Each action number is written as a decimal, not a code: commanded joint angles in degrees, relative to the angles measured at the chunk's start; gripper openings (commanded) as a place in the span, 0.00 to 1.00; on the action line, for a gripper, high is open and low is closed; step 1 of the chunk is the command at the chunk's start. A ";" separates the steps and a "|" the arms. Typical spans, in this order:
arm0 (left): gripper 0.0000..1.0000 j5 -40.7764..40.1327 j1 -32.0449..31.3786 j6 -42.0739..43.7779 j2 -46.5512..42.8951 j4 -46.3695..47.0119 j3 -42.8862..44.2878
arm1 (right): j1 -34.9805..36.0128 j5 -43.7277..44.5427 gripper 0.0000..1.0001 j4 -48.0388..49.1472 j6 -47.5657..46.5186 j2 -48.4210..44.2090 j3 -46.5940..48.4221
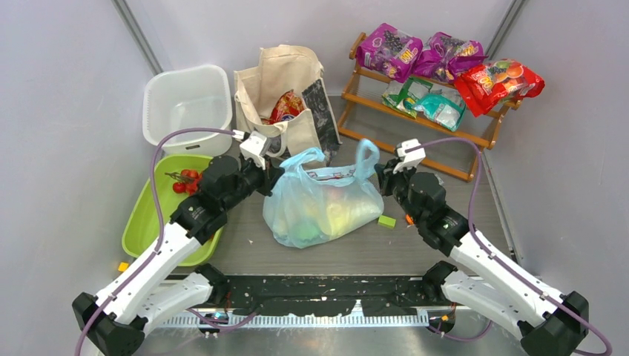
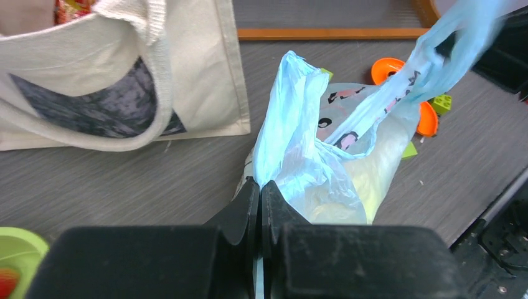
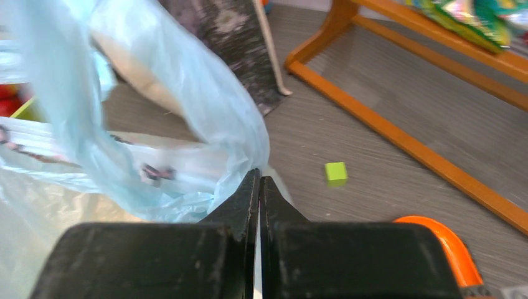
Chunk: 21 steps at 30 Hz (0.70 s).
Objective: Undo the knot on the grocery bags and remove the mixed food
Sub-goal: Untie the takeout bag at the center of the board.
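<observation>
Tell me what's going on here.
Both arms are working the blue bag mid-table. The left gripper is shut on its left side, and the right gripper is shut on its right handle. The two handles stand apart and look untied, and the food is still inside. The tote behind holds a red packet.

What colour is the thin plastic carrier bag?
Light blue; the plastic bag shows best in the top view.

Light: bright, even, diffuse.
Shadows: faint, soft.
Blur: light-blue bag (image 3: 75, 93) smeared at ten o'clock, right wrist.
Top view: sharp.
</observation>
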 commanded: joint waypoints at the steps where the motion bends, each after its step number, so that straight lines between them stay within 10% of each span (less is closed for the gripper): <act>1: 0.00 -0.55 2.57 3.30 -2.92 1.23 0.97 | -3.52 4.18 0.05 -1.50 0.10 -1.77 1.70; 8: 0.00 4.50 2.66 1.72 -3.83 -0.42 -1.76 | -4.13 -3.70 0.05 1.10 0.63 1.63 0.24; 13: 0.43 7.03 2.67 1.58 -5.42 -2.67 -0.30 | -4.12 -6.77 0.07 0.01 1.00 0.92 -0.11; 21: 0.73 10.81 2.61 0.37 -4.93 -3.71 5.66 | -4.14 -11.75 0.58 -7.97 2.21 -6.41 0.49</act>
